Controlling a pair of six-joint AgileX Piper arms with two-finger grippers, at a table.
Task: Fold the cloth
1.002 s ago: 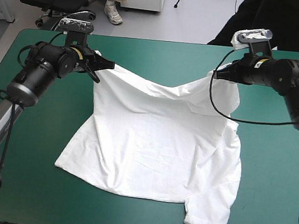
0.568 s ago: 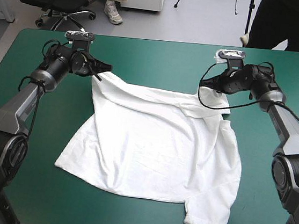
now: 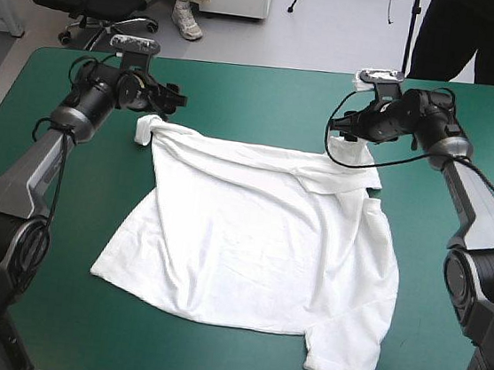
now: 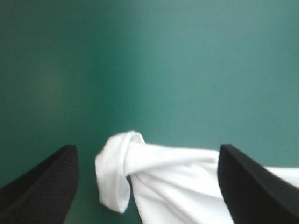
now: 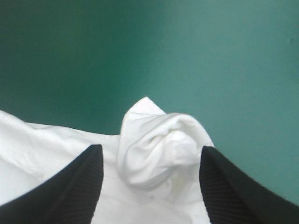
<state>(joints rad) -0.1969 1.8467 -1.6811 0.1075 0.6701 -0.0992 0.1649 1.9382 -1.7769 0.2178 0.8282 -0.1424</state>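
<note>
Ahead of left tool (image 4: 147,149) and right tool (image 5: 150,147) lie T-shirt (image 3: 258,240) corners.

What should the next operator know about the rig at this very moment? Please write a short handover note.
Left gripper: open, holding nothing; the far left corner lies bunched by its fingers.
Right gripper: open, holding nothing; the far right corner sits crumpled between its fingers, not pinched.
T-shirt: spread on the teal-green table, its near right part rumpled.
Done: shirt laid out.
Left: smooth both corners, then make every fold.
</note>
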